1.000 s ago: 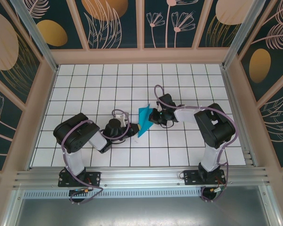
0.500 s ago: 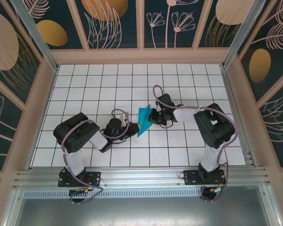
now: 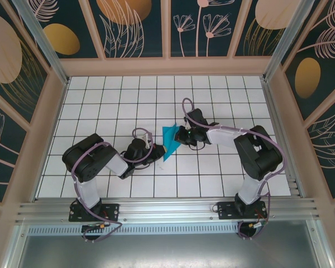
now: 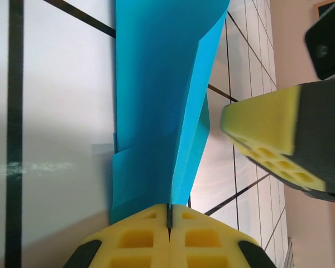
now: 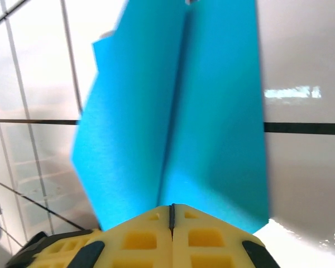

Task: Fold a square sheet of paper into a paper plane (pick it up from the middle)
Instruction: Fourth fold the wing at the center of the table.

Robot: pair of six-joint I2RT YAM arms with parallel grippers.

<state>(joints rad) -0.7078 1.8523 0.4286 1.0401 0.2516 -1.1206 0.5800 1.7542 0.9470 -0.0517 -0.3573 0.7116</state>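
The blue plane (image 3: 169, 143) looks mostly folded, pointy with a middle crease, and is held over the middle of the table (image 3: 100, 100) by the left gripper (image 4: 169, 215) and right gripper (image 5: 171, 212), both pinched shut on it, so little seems left.

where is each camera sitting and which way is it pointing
top external: above and behind the bases, looking down on the tiled table; both arms, left gripper and right gripper meeting at the blue paper
left wrist: on that wrist, facing along its shut fingers at the paper; right gripper's pad at right
right wrist: same, along its own shut fingers at the paper
shared: all three show the paper
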